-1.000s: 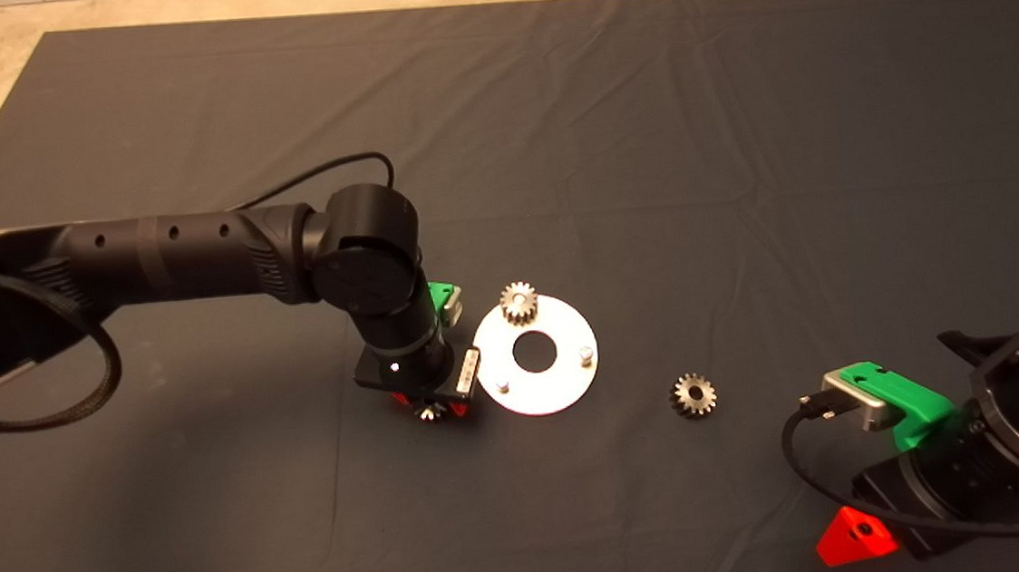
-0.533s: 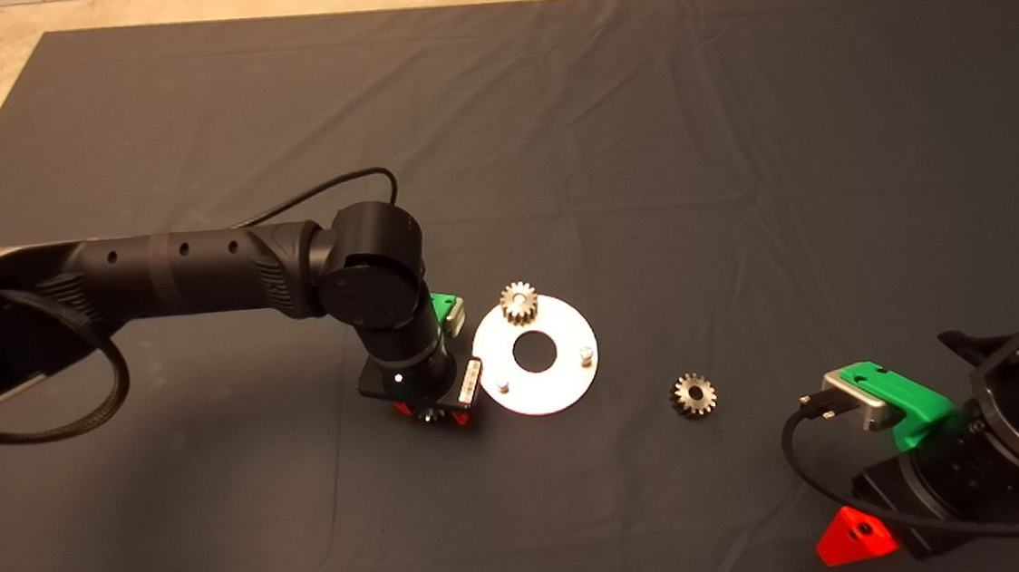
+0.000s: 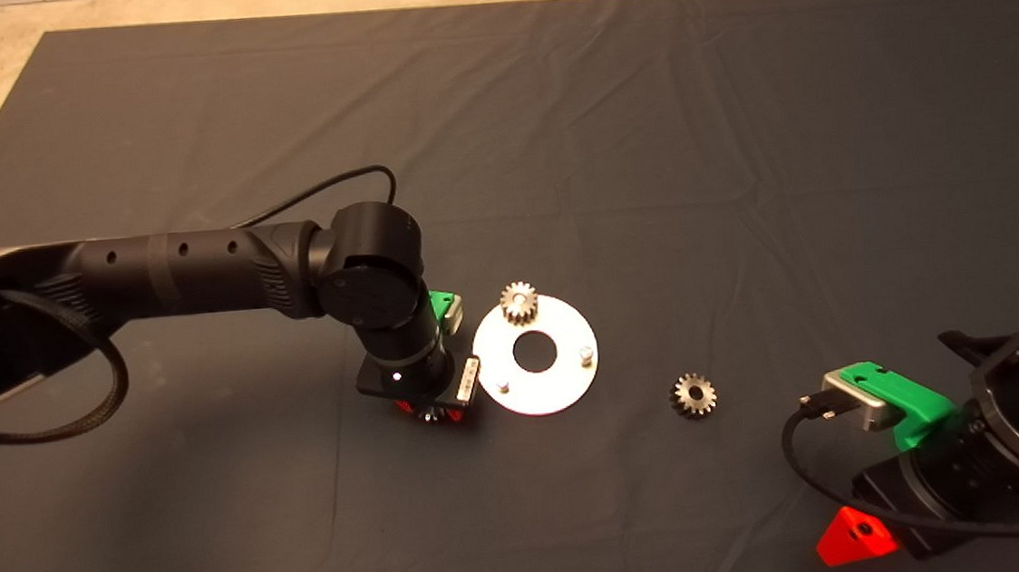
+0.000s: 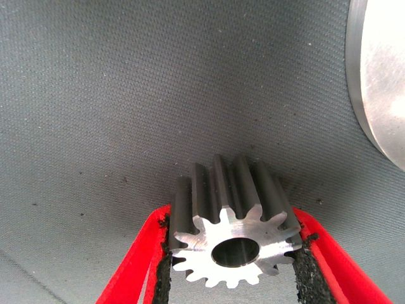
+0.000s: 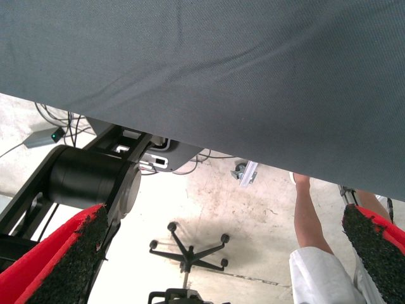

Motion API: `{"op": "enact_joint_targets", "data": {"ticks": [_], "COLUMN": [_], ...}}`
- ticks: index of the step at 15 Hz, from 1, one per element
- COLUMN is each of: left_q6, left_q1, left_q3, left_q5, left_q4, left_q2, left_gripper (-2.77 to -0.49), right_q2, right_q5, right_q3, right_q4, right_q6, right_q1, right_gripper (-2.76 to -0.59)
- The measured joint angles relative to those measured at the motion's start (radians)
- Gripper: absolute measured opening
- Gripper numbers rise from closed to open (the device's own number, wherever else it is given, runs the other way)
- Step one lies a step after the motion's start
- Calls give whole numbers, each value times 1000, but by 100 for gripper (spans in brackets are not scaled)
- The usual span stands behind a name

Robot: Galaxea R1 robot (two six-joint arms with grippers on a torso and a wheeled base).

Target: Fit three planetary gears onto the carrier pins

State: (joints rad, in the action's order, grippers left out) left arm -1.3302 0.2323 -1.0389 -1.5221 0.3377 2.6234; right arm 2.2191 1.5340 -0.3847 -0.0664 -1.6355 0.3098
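The left gripper [image 3: 431, 411] sits just left of the disc [image 3: 563, 389], clamped on one gear [image 4: 233, 244]. A second gear [image 3: 519, 302] sits on the disc's far pin. A third gear [image 3: 693, 394] lies on the mat [image 3: 733, 123]. The right gripper [image 5: 221, 266] waits lower right, fingers spread.

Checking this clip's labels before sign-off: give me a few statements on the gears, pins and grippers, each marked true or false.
1. The left gripper is shut on a gear. True.
2. All three pins carry gears. False: one gear sits on the disc; two pins are bare.
3. A gear lies on the mat right of the disc. True.
4. The right gripper holds a gear. False: it is open, parked at the lower right.
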Motion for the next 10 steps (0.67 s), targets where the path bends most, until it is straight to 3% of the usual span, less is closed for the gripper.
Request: {"op": "enact_joint_targets", "data": {"ticks": [10], "left_q6": [0], "left_q1": [0], "left_q3": [-9], "left_q5": [-6], "left_q4": [-3], "left_q2": [3], "left_gripper": [-228], "right_q2": [0], "right_q5": [0], "right_q3": [0], "right_q4": [0], "right_q6": [0], "right_q1": [0], "right_gripper": [-60]}}
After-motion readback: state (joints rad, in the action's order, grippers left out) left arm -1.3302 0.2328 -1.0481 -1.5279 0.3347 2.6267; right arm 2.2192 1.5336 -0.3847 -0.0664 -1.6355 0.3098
